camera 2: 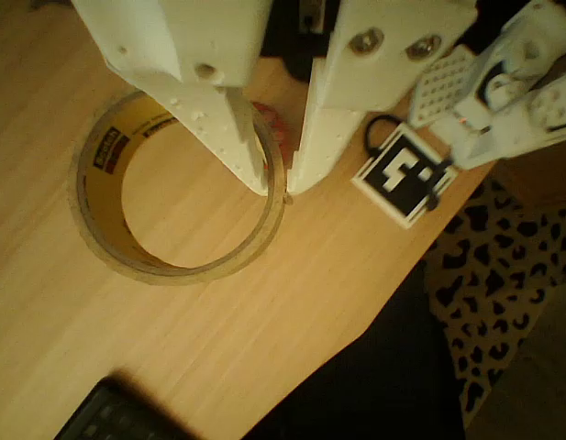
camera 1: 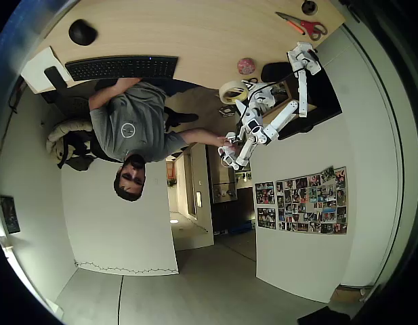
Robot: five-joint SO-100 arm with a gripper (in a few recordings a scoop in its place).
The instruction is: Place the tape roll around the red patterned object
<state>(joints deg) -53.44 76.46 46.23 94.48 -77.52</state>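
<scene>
The tape roll is a pale yellow ring held above the wooden table. My gripper is shut on its right rim, one white finger inside the hollow and the other outside. A sliver of red shows between the fingers just beyond the rim. In the overhead view the tape roll is near the table's edge with my gripper at its side. The red patterned object, round and pinkish, sits a short way further in on the table, apart from the ring.
A black keyboard and mouse lie on the table's left part; red-handled scissors are at the far right. A person sits at the table. A black-and-white marker tag lies beside my gripper, near the table edge.
</scene>
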